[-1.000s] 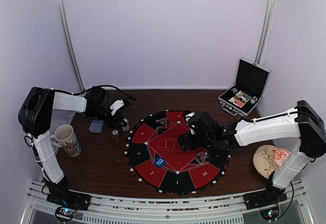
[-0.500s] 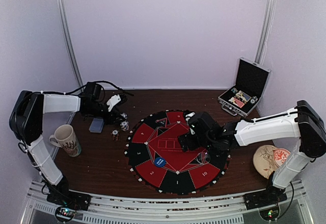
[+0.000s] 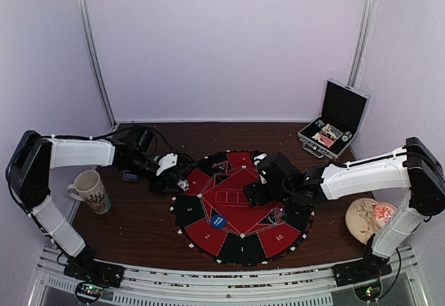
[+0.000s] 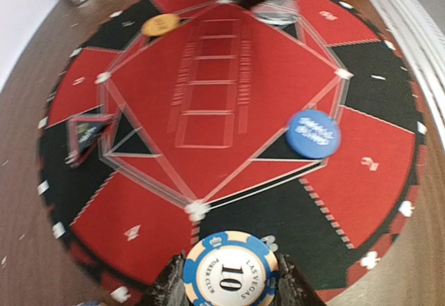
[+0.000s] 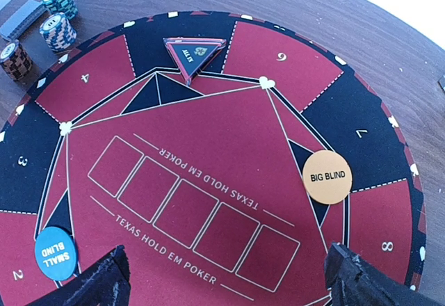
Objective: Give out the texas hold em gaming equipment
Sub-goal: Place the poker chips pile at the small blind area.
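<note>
at the poker mat's (image 3: 278, 240) far-left edge, the left tool (image 4: 229, 288) is clamped on a blue-and-white chip (image 4: 231, 270) marked 10. the right tool (image 5: 229, 285) hangs over the mat's middle, jaws wide and empty. a blue disc (image 5: 54, 252) and an orange disc (image 5: 327, 176) lie on the mat.

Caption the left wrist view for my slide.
Left pincer grips a blue-and-cream ten chip at the edge of the poker mat.

Chip (image 4: 230, 272) bottom beyond frame edge
</note>
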`<move>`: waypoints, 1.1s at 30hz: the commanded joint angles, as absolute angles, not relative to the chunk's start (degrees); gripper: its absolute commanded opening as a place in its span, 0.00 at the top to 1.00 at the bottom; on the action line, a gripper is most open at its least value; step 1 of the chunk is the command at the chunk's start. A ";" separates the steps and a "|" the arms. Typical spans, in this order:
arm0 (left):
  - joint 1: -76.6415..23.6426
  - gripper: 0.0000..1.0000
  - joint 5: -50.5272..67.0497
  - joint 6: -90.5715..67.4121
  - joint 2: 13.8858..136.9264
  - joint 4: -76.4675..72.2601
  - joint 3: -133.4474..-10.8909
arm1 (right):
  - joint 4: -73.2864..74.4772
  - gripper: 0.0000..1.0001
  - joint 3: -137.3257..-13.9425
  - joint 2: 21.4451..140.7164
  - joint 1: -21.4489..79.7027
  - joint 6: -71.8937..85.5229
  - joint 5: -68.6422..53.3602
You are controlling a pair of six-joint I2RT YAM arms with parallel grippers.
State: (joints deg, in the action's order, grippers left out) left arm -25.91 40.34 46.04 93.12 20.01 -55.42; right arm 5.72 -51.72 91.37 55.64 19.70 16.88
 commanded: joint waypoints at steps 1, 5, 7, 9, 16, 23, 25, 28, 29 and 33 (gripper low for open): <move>-30.23 0.83 43.01 51.83 91.19 22.50 -52.79 | 5.23 0.01 -50.52 88.92 55.94 19.49 19.11; -33.20 0.83 43.14 53.10 91.72 22.45 -51.36 | 5.23 0.01 -50.37 88.55 55.88 19.46 19.40; -34.09 0.83 43.38 53.34 92.15 22.27 -51.04 | 5.21 0.01 -50.32 88.52 55.81 19.51 19.47; -34.81 0.83 43.70 53.26 92.64 22.00 -50.90 | 5.19 0.01 -50.36 88.60 55.79 19.51 19.46; -35.99 0.84 42.18 51.64 93.30 21.08 -51.28 | 5.24 0.01 -50.27 88.51 55.64 19.51 19.54; -35.95 0.86 35.48 46.93 94.06 15.57 -51.26 | 5.18 0.01 -50.27 88.46 55.70 19.51 19.52; -36.01 0.86 34.26 46.27 95.30 15.35 -52.25 | 5.19 0.01 -50.25 88.57 55.64 19.51 19.44; -35.96 0.87 32.57 44.72 97.99 15.33 -54.41 | 5.19 0.01 -50.33 88.79 55.70 19.51 19.40; -35.96 0.87 32.03 44.32 98.87 15.33 -55.12 | 5.19 0.01 -50.31 88.77 55.70 19.53 19.34; -35.87 0.88 30.39 42.47 101.74 15.34 -57.69 | 5.19 0.01 -50.34 88.73 55.68 19.47 19.33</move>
State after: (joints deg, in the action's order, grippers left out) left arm -35.75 32.67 45.30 99.83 17.61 -54.39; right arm 5.72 -51.03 90.11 55.64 19.70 18.06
